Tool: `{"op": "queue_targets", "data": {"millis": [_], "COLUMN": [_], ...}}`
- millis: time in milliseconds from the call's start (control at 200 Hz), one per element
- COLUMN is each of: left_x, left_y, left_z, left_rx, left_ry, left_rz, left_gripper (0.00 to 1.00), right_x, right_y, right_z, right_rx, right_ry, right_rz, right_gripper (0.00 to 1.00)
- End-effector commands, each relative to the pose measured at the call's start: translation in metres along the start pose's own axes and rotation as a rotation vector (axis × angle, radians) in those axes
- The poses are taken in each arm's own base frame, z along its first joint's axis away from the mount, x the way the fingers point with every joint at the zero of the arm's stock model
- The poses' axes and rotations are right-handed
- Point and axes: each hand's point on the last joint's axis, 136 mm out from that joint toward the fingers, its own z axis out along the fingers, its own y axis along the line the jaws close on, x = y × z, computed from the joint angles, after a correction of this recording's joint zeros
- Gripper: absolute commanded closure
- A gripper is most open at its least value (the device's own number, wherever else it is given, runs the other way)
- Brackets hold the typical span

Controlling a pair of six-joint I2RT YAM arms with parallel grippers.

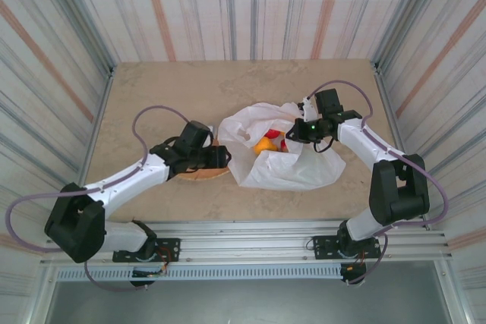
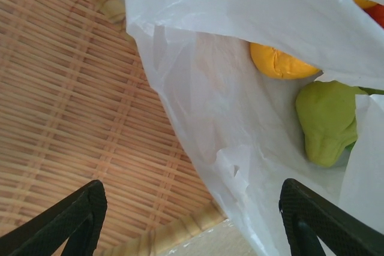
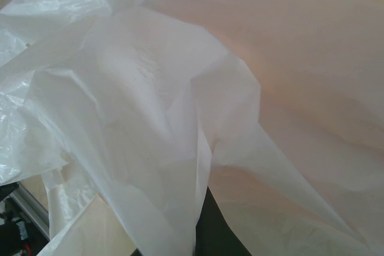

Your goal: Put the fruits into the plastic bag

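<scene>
1. Overhead, the bag is white and crinkled. It lies right of the table's centre, with its mouth turned toward the left edge.
2. Fruits: the top view gives an orange-yellow mass and a red patch touching each other inside the mouth. The left wrist view separates an orange fruit from a green fruit. The green fruit lies on the film just beside the orange one and is not discernible from above. All the fruits seen sit within the bag.
3. Plate: tan, woven, left of the bag and toward the near edge. The top view shows it mostly under the left wrist. The left wrist view shows its weave and rim, with the bag's film lapping over its right side.
4. Left gripper: the arm stretches low from the near-left base toward the centre. Its wrist is over the plate and its fingers point at the bag's mouth. The wrist view shows the fingers spread wide and holding nothing, one tip over the plate and the other over the film.
5. Right gripper: the elbow is folded near the right edge. The forearm reaches left to the bag's far rim. The right wrist view shows film pressed close, with folds gathering toward a dark finger at the bottom. The fingers are closed on the film.
</scene>
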Motion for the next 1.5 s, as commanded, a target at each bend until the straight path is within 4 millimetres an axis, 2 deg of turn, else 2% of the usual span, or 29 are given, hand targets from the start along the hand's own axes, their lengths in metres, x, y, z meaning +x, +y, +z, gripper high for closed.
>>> {"op": "queue_targets", "data": {"millis": [0,180,451,566,837,1087,1318,1493], "left_x": [-0.004,-0.004,0.000,-0.002,-0.014,-0.030,-0.052,-0.067], "left_y": [-0.009,-0.011,-0.020,-0.026,-0.046,-0.081,-0.118,-0.137], "left_z": [0.007,0.021,0.032,0.030,0.016,-0.012,-0.050,-0.081], "left_rx": [0.043,0.060,0.119,0.142,0.219,0.311,0.387,0.426], "left_ry": [0.002,0.016,0.042,0.040,0.004,-0.062,-0.149,-0.203], "left_rz": [-0.026,-0.034,-0.026,-0.013,0.015,0.085,0.163,0.229], "left_gripper": [0.23,0.33,0.68,0.80,1.00,1.00,1.00,1.00], "right_x": [0.005,0.004,0.003,0.001,-0.004,-0.010,-0.024,-0.031], "right_y": [0.004,0.005,0.005,0.007,0.008,0.008,0.015,0.028], "right_z": [-0.002,-0.003,-0.002,-0.002,-0.008,-0.026,-0.065,-0.097], "right_rx": [-0.006,-0.007,-0.006,-0.010,0.005,0.028,0.053,0.058], "right_ry": [0.007,0.006,0.011,0.011,0.000,-0.045,-0.140,-0.210], "right_rz": [0.017,0.012,0.011,0.011,-0.007,-0.021,-0.048,-0.076], "right_gripper": [0.95,0.95,0.95,0.95,0.95,0.96,0.96,0.96]}}
